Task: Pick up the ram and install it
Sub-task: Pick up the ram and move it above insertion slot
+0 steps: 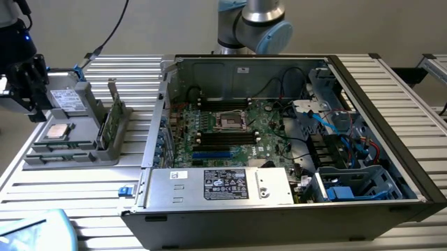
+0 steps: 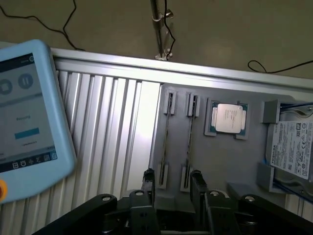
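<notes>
A grey parts holder point(image 2: 220, 161) lies below my gripper point(image 2: 172, 180). Two narrow clipped slots in it each carry a thin dark strip seen edge-on, which I take for the ram point(image 2: 165, 139) and a second stick point(image 2: 190, 142). My two black fingers point(image 2: 148, 179) stand apart above the near ends of these slots, with nothing between them. In the exterior view the gripper point(image 1: 28, 97) hangs above the holder point(image 1: 70, 151) at the far left, well away from the open computer case point(image 1: 279, 141). The motherboard point(image 1: 231, 130) with its black memory slots lies inside the case.
A silver processor chip point(image 2: 228, 119) and a hard drive point(image 2: 293, 147) sit in the same holder. A taller green card point(image 1: 112, 123) stands upright beside them. A blue-edged tablet point(image 2: 29, 122) lies on the ribbed table. Cables fill the case at the exterior view's right.
</notes>
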You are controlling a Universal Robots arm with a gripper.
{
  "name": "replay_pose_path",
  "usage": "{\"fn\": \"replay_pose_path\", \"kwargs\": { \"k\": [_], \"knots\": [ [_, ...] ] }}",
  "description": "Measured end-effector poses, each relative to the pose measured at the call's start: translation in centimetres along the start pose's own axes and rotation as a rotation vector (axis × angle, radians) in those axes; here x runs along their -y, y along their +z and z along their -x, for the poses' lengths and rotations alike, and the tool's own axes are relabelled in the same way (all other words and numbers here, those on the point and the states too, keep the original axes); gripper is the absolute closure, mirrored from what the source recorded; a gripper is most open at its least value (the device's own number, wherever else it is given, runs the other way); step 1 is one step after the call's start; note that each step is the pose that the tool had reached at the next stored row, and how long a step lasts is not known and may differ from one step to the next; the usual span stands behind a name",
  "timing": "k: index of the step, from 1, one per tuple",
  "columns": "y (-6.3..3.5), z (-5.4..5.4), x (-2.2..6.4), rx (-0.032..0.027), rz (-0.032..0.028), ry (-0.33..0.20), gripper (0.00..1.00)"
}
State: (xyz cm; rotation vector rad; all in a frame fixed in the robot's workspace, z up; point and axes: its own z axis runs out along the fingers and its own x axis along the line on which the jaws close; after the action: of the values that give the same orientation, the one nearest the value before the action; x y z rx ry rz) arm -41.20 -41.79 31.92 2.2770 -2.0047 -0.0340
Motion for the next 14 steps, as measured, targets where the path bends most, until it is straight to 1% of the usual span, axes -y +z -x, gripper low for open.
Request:
{"fn": "replay_pose_path", "kwargs": {
  "k": [4, 9, 14],
  "knots": [
    [0.73, 0.0, -0.26, -0.0001, -0.0037, 0.001, 0.58],
    [1.61, 0.1, -0.39, 0.0001, -0.0076, 0.009, 0.58],
    [2.46, 0.1, -0.44, 0.0013, -0.0096, 0.023, 0.58]
  ]
}}
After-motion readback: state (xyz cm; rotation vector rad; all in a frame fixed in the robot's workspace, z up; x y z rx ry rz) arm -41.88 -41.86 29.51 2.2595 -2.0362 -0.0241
